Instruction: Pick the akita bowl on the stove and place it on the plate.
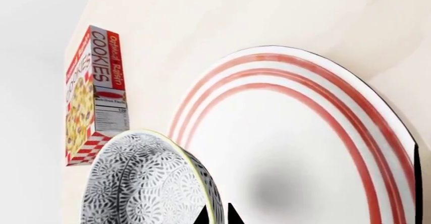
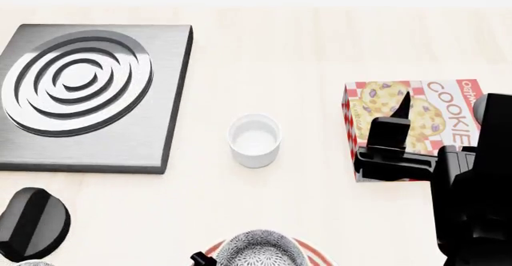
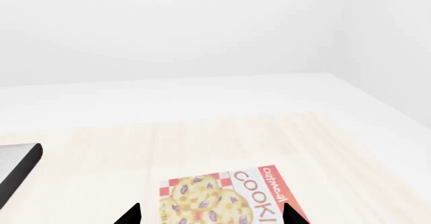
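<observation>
A pale wood-grain surface [image 2: 304, 56] runs to a white, featureless backdrop, and nothing on it is crowded. The stove [image 2: 88, 95] — a flat square slab of brushed dark grey metal with raised concentric rings — stands bare at the far left. The akita bowl [image 2: 262, 251] is off it, at the near edge of the head view, above the plate [image 1: 303, 148], whose red rim peeks out on either side of it.

The left wrist view shows the bowl's rim between the two dark tips of the left claw [image 1: 217, 215], so the claw appears clamped on the rim, though the contact itself is cut off by the frame. The bowl looks tilted, sitting toward one side of the plate, not over its middle; I cannot tell whether it touches the plate yet.

The risk, as I judge it: a thin rim pinch on a deep, round, glossy bowl gives little hold, so if let go while tilted or high, the bowl could roll, tip or skid across the smooth flat plate. Released too near the rim, it may end half off.

The bowl's outside carries a fine grey-and-white crackle pattern; the plate is broad, white and shallow with thin red rings. A small plain white cup [image 2: 254, 140], a cardboard cookie box [image 2: 408, 119] and a black round knob [image 2: 32, 223] lie well apart. The right claw [image 3: 210, 215] hovers over the box, tips apart, holding nothing
</observation>
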You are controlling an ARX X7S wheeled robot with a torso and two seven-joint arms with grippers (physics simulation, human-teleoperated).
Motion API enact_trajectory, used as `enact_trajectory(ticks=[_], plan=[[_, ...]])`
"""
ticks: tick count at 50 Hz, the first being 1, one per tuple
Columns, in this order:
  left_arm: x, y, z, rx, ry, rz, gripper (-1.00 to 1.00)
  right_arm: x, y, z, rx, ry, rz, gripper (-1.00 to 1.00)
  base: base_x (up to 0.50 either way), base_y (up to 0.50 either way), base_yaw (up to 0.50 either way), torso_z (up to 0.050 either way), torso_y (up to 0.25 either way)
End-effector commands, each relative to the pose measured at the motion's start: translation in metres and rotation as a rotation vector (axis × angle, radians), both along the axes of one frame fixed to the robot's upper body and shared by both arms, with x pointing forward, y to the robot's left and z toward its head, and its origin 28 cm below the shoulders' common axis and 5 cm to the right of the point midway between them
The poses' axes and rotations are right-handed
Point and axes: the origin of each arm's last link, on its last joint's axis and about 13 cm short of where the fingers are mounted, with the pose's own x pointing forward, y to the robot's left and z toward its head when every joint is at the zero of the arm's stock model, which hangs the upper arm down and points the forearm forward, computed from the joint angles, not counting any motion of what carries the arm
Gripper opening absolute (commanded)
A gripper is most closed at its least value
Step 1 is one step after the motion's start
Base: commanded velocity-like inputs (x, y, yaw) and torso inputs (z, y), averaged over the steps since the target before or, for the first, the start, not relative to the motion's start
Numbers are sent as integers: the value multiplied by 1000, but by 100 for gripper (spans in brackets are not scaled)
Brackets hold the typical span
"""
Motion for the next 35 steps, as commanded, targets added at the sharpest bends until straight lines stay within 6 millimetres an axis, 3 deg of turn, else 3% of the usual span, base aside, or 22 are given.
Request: enact_trajectory(ticks=[1, 35], plan=[[0, -8, 3, -51, -17, -28, -100, 1, -1, 0, 18, -7, -1, 100, 0, 0, 0, 0, 0], [-4, -10, -5, -68, 0, -29, -100, 0, -1, 1, 18, -7, 0, 100, 0, 0, 0, 0, 0]])
